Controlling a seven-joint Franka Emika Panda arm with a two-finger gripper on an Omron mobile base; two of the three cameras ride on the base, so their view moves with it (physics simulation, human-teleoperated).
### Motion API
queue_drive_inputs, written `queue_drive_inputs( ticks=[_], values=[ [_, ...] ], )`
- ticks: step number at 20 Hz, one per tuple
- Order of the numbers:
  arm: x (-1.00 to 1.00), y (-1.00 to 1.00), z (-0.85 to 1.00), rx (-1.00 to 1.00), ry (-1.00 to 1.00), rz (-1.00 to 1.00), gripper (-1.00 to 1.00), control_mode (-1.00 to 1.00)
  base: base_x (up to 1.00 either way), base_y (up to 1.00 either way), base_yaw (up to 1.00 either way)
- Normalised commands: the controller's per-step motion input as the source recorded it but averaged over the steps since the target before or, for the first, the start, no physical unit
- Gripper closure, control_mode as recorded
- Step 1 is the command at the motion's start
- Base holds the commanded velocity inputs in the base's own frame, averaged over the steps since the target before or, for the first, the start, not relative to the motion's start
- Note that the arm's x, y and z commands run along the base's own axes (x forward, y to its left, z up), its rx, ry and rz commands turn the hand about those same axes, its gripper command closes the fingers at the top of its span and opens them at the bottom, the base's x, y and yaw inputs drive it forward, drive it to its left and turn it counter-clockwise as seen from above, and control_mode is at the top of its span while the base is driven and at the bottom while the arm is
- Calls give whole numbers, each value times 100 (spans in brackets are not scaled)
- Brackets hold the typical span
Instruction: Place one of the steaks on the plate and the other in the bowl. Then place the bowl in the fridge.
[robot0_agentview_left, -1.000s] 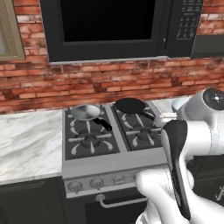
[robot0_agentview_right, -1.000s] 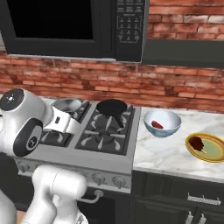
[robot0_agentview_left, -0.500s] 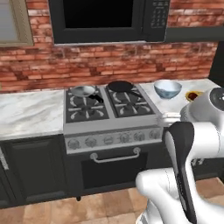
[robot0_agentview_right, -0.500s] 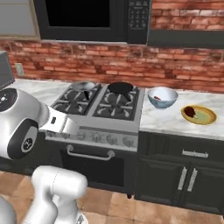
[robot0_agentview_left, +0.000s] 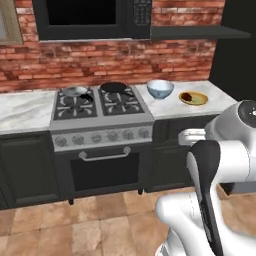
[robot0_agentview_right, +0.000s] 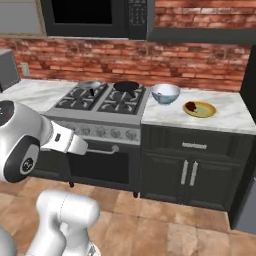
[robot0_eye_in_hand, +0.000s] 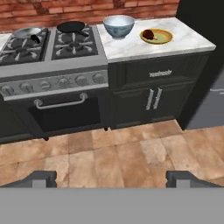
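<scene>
The pale blue-grey bowl (robot0_agentview_left: 160, 89) (robot0_agentview_right: 165, 93) (robot0_eye_in_hand: 118, 25) stands on the marble counter just right of the stove; its inside is partly hidden from here. Right of it lies the yellow-olive plate (robot0_agentview_left: 194, 99) (robot0_agentview_right: 200, 109) (robot0_eye_in_hand: 156, 36) with the dark brown steak (robot0_agentview_left: 186, 96) (robot0_agentview_right: 191, 106) (robot0_eye_in_hand: 148, 34) on it. My gripper (robot0_eye_in_hand: 112, 178) is open and empty, far back from the counter and high over the tiled floor. A grey panel at the hand view's right edge looks like the fridge (robot0_eye_in_hand: 217, 103).
On the stove (robot0_agentview_left: 97, 107) sit a silver frying pan (robot0_agentview_left: 74, 91) and a black frying pan (robot0_agentview_left: 115, 87). Dark cabinets (robot0_agentview_right: 187, 170) run under the counter. A microwave (robot0_agentview_left: 90, 17) hangs above. Open tiled floor (robot0_eye_in_hand: 109, 153) lies between me and the cabinets.
The whole scene has shifted and shrunk: the base has backed away from the stove and turned right. Bowl, plate and pans stay where they were. The gripper remains open.
</scene>
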Motion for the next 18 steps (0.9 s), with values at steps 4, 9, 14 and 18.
queue_drive_inputs(
  ticks=[4,9,14,18],
  values=[
    [0,0,0,0,0,0,-100,100,0,-100,0],
    [0,0,0,0,0,0,-100,100,0,-100,0],
    [0,0,0,0,0,0,-100,100,0,-100,0],
    [0,0,0,0,0,0,-100,100,0,-100,0]
  ],
)
